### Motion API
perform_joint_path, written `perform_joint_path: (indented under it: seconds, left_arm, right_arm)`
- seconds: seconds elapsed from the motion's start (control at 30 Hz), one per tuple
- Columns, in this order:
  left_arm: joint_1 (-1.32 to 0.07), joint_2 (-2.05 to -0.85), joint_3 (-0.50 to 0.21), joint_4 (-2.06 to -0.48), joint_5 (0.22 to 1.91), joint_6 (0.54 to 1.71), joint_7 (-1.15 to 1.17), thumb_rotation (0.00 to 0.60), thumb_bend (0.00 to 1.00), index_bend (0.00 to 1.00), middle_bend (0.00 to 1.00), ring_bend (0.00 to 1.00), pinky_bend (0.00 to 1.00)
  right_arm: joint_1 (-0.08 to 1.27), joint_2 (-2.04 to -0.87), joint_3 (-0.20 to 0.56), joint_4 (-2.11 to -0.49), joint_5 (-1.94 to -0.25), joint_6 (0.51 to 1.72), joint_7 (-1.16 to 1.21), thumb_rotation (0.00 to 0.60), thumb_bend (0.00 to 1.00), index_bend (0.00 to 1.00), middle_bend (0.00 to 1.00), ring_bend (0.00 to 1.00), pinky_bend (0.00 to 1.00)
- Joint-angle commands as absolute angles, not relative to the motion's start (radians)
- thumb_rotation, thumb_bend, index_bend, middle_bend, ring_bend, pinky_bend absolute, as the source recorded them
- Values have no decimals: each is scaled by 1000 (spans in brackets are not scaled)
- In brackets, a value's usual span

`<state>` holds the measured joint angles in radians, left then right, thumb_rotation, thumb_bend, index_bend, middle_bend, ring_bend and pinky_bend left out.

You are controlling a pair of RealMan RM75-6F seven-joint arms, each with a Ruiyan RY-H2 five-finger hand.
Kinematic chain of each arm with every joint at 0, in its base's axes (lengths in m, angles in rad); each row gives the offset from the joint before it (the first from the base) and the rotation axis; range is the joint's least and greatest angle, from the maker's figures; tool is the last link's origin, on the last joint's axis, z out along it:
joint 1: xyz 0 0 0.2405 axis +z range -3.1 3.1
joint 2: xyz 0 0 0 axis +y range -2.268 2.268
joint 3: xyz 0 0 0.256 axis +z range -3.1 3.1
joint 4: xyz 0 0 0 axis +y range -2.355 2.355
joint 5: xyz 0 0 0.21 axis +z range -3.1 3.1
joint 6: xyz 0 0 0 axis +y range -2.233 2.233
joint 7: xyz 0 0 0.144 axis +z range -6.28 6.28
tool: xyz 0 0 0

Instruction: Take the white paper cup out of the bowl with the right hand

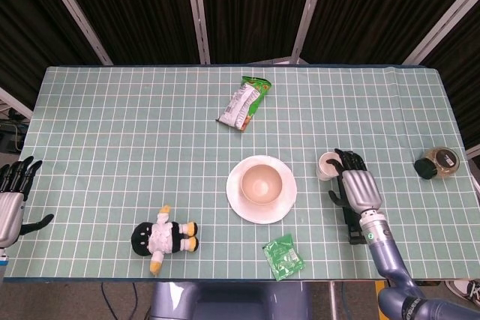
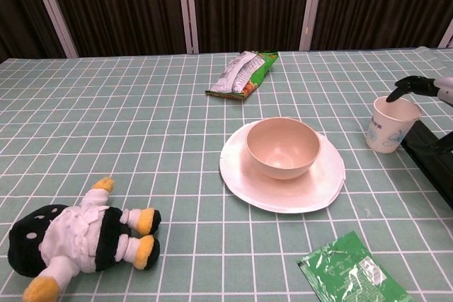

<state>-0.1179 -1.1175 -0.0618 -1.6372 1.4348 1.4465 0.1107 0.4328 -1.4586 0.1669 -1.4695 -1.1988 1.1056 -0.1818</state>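
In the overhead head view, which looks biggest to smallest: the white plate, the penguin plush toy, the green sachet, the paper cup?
1. white plate
2. penguin plush toy
3. green sachet
4. paper cup

The white paper cup [image 2: 388,124] just beside the right hand [image 1: 356,187] bears blue print too small to read.

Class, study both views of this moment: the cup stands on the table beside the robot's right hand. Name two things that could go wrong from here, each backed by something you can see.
1. The right hand has a fingertip at the rim of the white paper cup; drawing away carelessly could tip the light cup over.
2. The black bar lies right beside the cup, under the hand; a low retreat could knock it into the cup.
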Motion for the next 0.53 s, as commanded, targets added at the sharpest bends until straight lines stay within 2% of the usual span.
perform_joint_path:
  seconds: [0.03, 0.3, 0.53]
  left_arm:
    - [-118, -1118, -62, -1637, 1435, 1447, 111, 600, 0, 0, 0, 0, 0]
    - [-118, -1119, -61, -1633, 1435, 1446, 112, 600, 0, 0, 0, 0, 0]
    - [-124, -1130, -58, -1623, 1433, 1435, 132, 600, 0, 0, 0, 0, 0]
  right_arm:
    - [423, -1439, 163, -1489, -1207, 1119, -178, 600, 240, 122, 0, 0, 0]
    - [357, -1357, 121, -1531, -1295, 1225, -150, 600, 171, 9, 0, 0, 0]
    - [257, -1291, 65, -1484, -1416, 1395, -92, 600, 87, 0, 0, 0, 0]
